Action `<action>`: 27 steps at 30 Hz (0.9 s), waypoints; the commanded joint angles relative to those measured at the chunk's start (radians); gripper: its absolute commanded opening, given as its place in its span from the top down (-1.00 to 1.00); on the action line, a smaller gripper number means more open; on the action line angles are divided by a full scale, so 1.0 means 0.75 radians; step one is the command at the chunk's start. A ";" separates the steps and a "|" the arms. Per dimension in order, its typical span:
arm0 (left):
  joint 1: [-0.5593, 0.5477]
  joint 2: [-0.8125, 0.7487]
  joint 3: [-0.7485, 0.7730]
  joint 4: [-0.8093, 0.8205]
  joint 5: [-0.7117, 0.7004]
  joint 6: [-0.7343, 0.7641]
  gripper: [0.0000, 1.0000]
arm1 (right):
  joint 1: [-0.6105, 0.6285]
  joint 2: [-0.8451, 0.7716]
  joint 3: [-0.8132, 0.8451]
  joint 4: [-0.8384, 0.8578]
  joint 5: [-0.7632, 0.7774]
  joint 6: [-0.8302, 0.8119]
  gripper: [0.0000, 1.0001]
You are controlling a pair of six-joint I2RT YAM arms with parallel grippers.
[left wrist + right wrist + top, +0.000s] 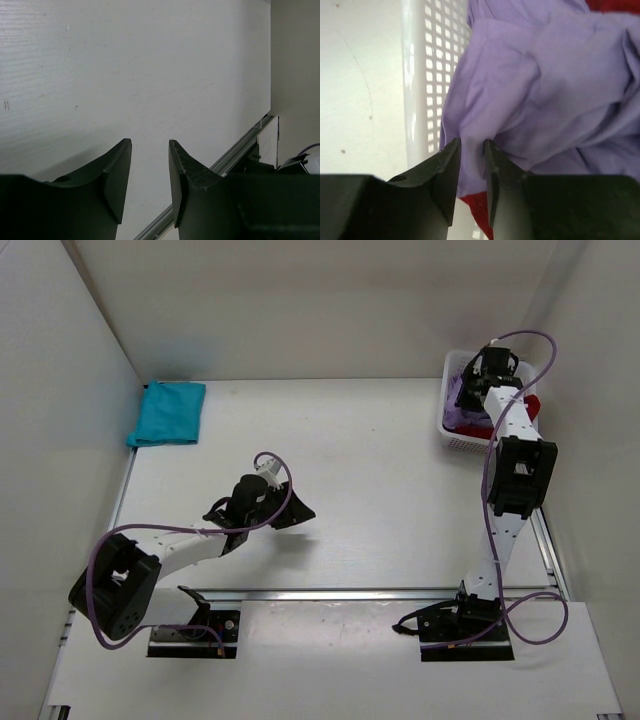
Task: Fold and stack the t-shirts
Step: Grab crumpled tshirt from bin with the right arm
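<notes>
While one teal t-shirt (167, 412) lies folded at the far left, we judge two left to do, both in the single basket (427, 75) far right: one lavender t-shirt (545, 90), one red t-shirt (529, 404). Our right gripper (471, 143) has its jaws narrowly apart around lavender cloth, though we cannot tell if it grips. Our left gripper (150, 144) hangs parted and empty.

A pale lavender t-shirt (545, 90) lies crumpled inside a white lattice basket (427, 75), heaped over a deep red t-shirt (476, 209) showing at its edges, while a teal t-shirt (167, 412) lies folded flat well left of the basket.
</notes>
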 commanded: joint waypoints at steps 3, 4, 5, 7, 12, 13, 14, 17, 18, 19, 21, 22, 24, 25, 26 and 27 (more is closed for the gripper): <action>-0.003 -0.012 0.003 0.048 0.022 -0.006 0.05 | -0.021 0.087 0.221 -0.064 -0.068 0.018 0.45; 0.005 -0.023 -0.001 0.040 0.024 -0.006 0.06 | -0.021 0.087 0.221 -0.077 -0.047 0.020 0.39; 0.011 -0.031 0.003 0.040 0.026 -0.002 0.07 | -0.021 0.087 0.235 -0.091 -0.033 0.018 0.34; 0.017 -0.053 -0.007 0.042 0.028 -0.008 0.07 | -0.023 0.091 0.229 -0.109 -0.025 0.012 0.25; 0.046 -0.064 -0.033 0.054 0.032 -0.016 0.07 | -0.017 0.110 0.172 -0.103 -0.039 0.020 0.47; 0.044 -0.060 -0.038 0.052 0.034 -0.018 0.07 | -0.015 0.103 0.151 -0.083 -0.045 0.020 0.59; 0.036 -0.058 -0.034 0.044 0.030 -0.016 0.08 | -0.015 0.095 0.141 -0.073 -0.047 0.035 0.66; 0.040 -0.051 -0.017 0.040 0.034 -0.010 0.12 | -0.002 0.079 0.184 -0.068 -0.061 0.039 1.00; 0.036 -0.047 -0.011 0.036 0.030 -0.006 0.12 | -0.008 0.065 0.192 -0.073 -0.057 0.051 1.00; 0.042 -0.041 -0.003 0.028 0.038 -0.002 0.11 | 0.000 0.022 0.192 -0.044 -0.053 0.055 1.00; 0.040 -0.035 0.009 0.032 0.040 -0.008 0.12 | -0.002 -0.084 0.141 0.017 -0.075 0.073 1.00; 0.040 -0.033 0.018 0.032 0.048 -0.006 0.12 | -0.008 -0.158 0.139 0.048 -0.082 0.080 1.00; 0.046 -0.039 0.020 0.030 0.061 -0.010 0.12 | -0.019 -0.297 0.115 0.103 -0.125 0.102 1.00; 0.048 -0.043 0.030 0.028 0.059 -0.010 0.12 | -0.017 -0.385 0.104 0.150 -0.175 0.106 1.00; 0.058 -0.041 0.038 0.030 0.067 -0.006 0.11 | -0.015 -0.493 0.080 0.181 -0.188 0.116 1.00; 0.054 -0.047 0.044 0.032 0.071 -0.010 0.12 | -0.009 -0.540 0.076 0.230 -0.223 0.119 1.00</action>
